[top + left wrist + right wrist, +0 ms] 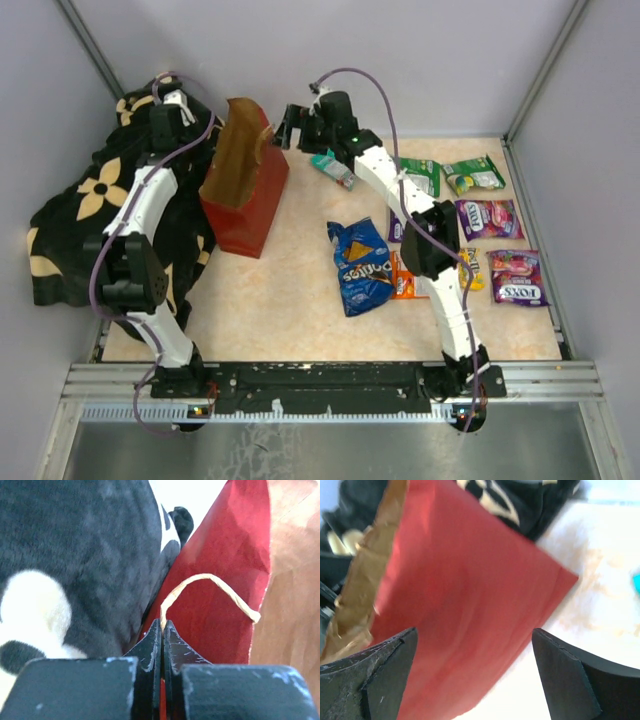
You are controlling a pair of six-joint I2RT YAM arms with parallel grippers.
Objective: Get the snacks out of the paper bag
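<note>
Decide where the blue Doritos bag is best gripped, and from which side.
Probably its far end, from above, jaws astride that edge. The Doritos bag lies flat and looks too wide to span; an orange packet crowds its right side, while the far end is free.

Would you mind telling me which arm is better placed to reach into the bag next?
Right. The right gripper is open, facing the bag near its mouth; the left gripper is shut on the handle, apparently steadying the bag.
</note>
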